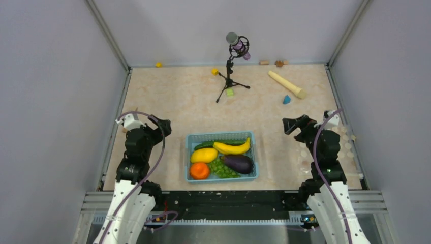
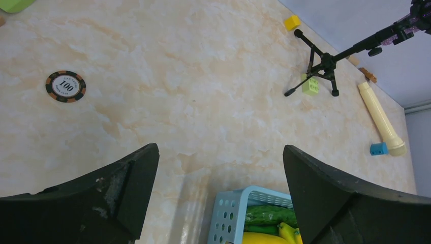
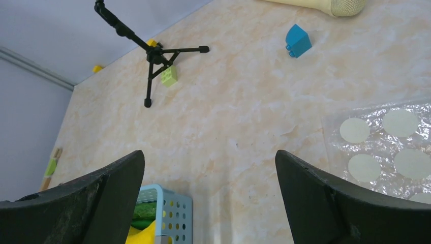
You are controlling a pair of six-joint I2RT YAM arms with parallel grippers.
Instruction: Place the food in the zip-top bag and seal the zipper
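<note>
**Blue basket loaded, bag flat, both grippers free**

All the toy food sits packed in the light blue plastic basket (image 1: pixel 221 135), central between your arms so either can reach it: yellow banana (image 1: pixel 233 148), dark purple eggplant (image 1: pixel 238 162), orange (image 1: pixel 199 170), green grapes (image 1: pixel 221 169).

The clear dotted plastic zip-top bag (image 3: pixel 386 147) lies flat on the table beside your right arm, well apart from the basket. You cannot make out its zipper strip.

Your left gripper (image 2: pixel 221 168) and right gripper (image 3: pixel 209 168) both hang with jaws spread wide, holding nothing. The basket's corner shows just below each pair. The bag lies off to the right of the right jaws, not between them.
</note>
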